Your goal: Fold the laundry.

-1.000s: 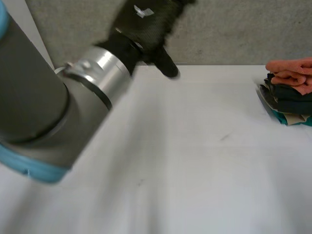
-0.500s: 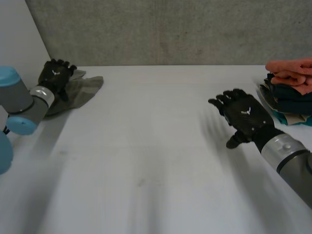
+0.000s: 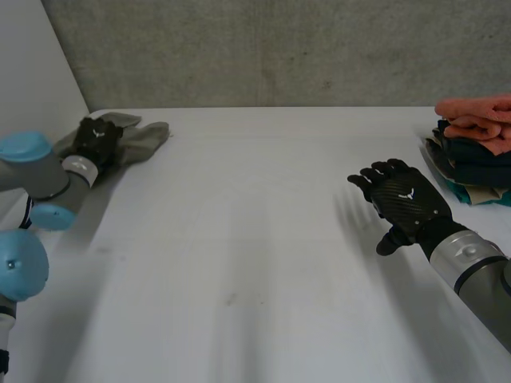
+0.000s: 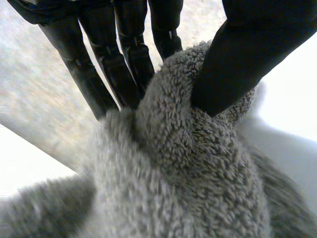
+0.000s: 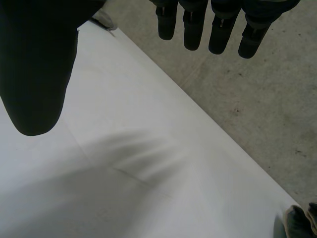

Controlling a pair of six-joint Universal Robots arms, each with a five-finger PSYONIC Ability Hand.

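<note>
Pinching a bunched ridge of the grey cloth (image 4: pixel 188 168) between its thumb (image 4: pixel 237 64) and fingers (image 4: pixel 124 64), the robot's left hand (image 3: pixel 97 137) worked at the far left corner of the white worktop (image 3: pixel 255 255), where the rest of the cloth lay crumpled just beyond it. The grip was clamped on the fleecy fabric, which was gathered up into the hand, not spread flat. The right hand (image 3: pixel 403 201) hovered over bare worktop on the opposite side, palm down, fingers (image 5: pixel 193 29) straight and spread with the thumb held wide, holding nothing and apparently touching nothing. Just beside it, at the far right edge, sat a stack of folded laundry (image 3: pixel 473 152), pink on top of darker and teal pieces. The step in hand appeared to be fetching the next piece for folding, with the fold itself not yet begun. The next move would likely call for drawing the cloth toward the middle of the worktop and bringing the free right hand across to take an edge, so the piece could be spread flat; with only a bunched pinch on thick fabric, the cloth might drag in a heap or slip free.
</note>
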